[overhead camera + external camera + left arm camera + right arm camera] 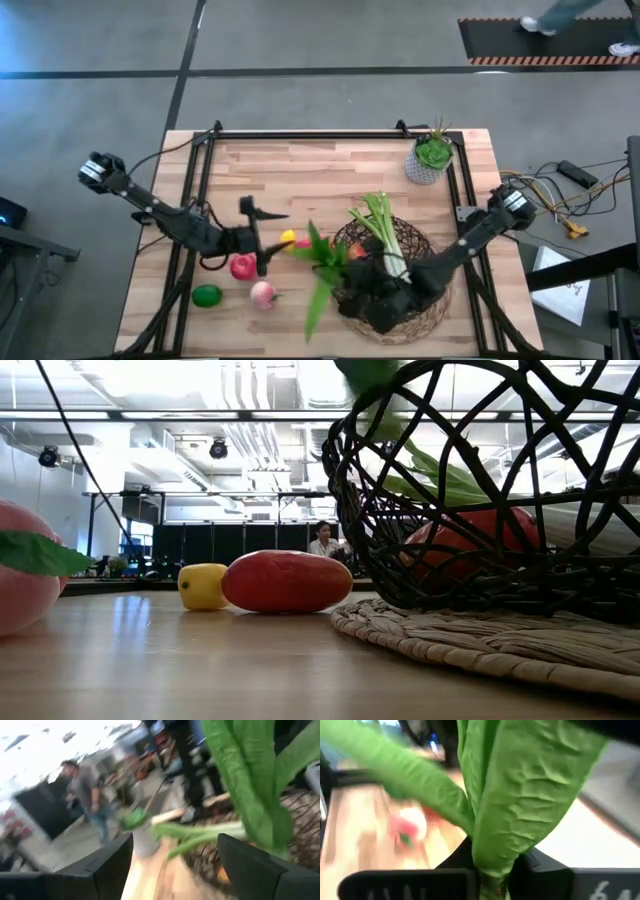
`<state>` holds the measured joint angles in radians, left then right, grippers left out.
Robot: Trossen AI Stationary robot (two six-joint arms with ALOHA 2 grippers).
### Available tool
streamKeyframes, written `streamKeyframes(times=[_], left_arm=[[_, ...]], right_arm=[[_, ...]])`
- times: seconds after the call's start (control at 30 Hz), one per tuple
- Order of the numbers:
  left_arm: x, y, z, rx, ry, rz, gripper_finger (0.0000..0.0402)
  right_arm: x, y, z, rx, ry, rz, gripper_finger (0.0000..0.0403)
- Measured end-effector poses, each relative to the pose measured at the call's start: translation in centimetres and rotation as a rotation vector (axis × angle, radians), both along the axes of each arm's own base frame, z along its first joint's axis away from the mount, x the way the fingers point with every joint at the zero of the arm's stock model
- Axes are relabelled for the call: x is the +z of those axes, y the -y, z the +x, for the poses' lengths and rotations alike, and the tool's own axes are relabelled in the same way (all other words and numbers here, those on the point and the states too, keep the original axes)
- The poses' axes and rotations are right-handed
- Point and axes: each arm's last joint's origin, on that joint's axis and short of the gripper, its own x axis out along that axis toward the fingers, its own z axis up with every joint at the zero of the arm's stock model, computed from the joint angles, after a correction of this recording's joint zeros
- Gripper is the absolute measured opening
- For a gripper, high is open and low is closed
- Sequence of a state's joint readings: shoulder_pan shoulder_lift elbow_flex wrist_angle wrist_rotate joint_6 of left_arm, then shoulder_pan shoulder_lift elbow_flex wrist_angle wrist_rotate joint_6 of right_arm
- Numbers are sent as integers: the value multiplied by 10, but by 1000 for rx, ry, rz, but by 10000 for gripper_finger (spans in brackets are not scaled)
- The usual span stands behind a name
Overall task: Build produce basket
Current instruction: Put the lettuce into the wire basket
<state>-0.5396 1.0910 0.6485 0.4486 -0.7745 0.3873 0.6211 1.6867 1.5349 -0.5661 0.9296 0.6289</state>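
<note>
The dark wire basket (415, 250) stands on a woven mat (480, 645) at the near right of the table, with a red piece of produce (480, 538) inside. A green with white stalks lies in the basket, and a leafy green (320, 262) is held up above the basket's left rim, leaves hanging out to the left. My right gripper (352, 278) is over the basket's left side, shut on the leaves. My left gripper (262, 240) is open and empty to the left of the basket, above a lemon (288, 238), red apple (243, 266) and peach (262, 293). A lime (207, 295) lies farther left. My right gripper pinches a leaf of the leafy green (492, 865) between its two fingers, where the leaf narrows. The broad part of the leaf (520, 795) stands out in front of the fingers.
A small grey pot with a green plant (432, 160) stands at the far right. A red mango (287, 581) lies beside the lemon (203, 586), left of the basket. The far left of the table is bare wood. A person (90, 795) stands in the room beyond.
</note>
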Motion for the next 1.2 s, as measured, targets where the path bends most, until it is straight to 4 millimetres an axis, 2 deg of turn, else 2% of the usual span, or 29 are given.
streamKeyframes(times=[0.17,0.3,0.57,0.87,1.2], left_arm=[[-11,-1,-14,42,-26,-115,273],[-27,-2,-16,47,-49,-150,273],[-50,4,-8,62,-105,-188,273],[-66,11,3,67,-141,-167,273],[-71,12,6,69,-160,-154,273]], right_arm=[[11,16,-36,-245,-188,132,53],[6,26,-51,-398,-329,253,57],[-17,37,-44,-462,-465,400,58],[-35,64,-33,-539,-555,472,59],[-40,60,-26,-441,-637,590,59]])
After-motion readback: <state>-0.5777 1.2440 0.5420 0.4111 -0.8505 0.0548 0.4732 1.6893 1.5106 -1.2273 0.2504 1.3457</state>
